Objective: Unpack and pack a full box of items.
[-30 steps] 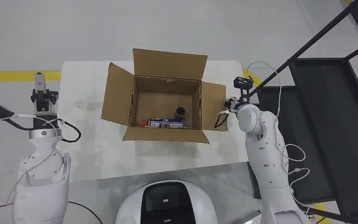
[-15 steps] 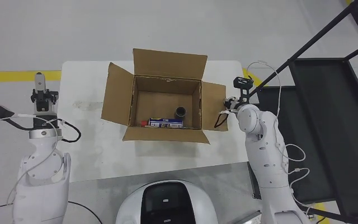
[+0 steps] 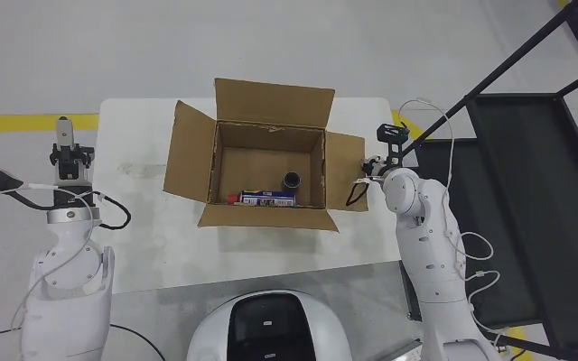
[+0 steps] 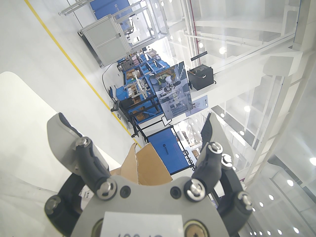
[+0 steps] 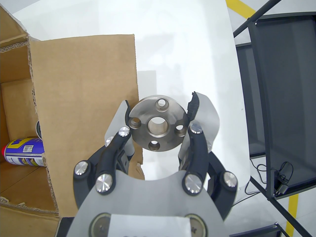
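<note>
From above, my right gripper point(image 3: 366, 173) hangs at the open box's point(image 3: 274, 101) right flap, far nearer than my left gripper point(image 3: 69, 155) off the table's point(image 3: 135, 244) left side; left wrist: jaws wide, empty; right wrist: fingers point(image 5: 195, 114) pinch a flat flange point(image 5: 158, 126); the box's hollow, with its spray can point(image 5: 23, 151), lies just to my left.

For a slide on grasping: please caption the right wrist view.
Right hand grips a round metal flange by the open cardboard box's flap; a spray can lies inside.

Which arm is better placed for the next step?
Right: right claw grips the metal flange by the box flap; left claw is open, empty, far from the box.
</note>
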Robot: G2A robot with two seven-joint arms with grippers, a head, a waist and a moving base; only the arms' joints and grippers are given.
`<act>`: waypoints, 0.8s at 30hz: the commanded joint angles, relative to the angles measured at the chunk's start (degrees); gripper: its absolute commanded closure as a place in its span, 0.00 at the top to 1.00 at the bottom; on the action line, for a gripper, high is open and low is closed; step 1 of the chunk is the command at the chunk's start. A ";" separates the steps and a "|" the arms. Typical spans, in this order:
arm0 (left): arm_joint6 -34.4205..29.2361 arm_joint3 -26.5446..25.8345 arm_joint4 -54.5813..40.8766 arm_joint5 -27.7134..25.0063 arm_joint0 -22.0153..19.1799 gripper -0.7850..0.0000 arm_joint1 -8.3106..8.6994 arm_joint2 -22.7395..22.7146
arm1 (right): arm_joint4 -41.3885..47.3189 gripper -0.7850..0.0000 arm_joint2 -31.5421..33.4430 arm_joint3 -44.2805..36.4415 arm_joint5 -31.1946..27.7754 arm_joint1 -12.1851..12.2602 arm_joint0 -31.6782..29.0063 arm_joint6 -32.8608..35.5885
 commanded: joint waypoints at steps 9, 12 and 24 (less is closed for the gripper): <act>0.00 0.00 0.00 0.00 0.00 1.00 0.00 0.00 | 3.15 0.00 -1.43 6.64 -2.25 -0.06 1.73 -5.09; 0.00 0.00 0.00 0.00 0.00 1.00 0.00 0.00 | 3.41 0.00 -1.24 8.91 -2.25 0.06 3.11 -4.82; 0.00 0.00 0.00 0.00 0.00 1.00 0.00 0.00 | 4.81 0.00 -1.48 15.75 -1.16 0.26 7.02 -7.02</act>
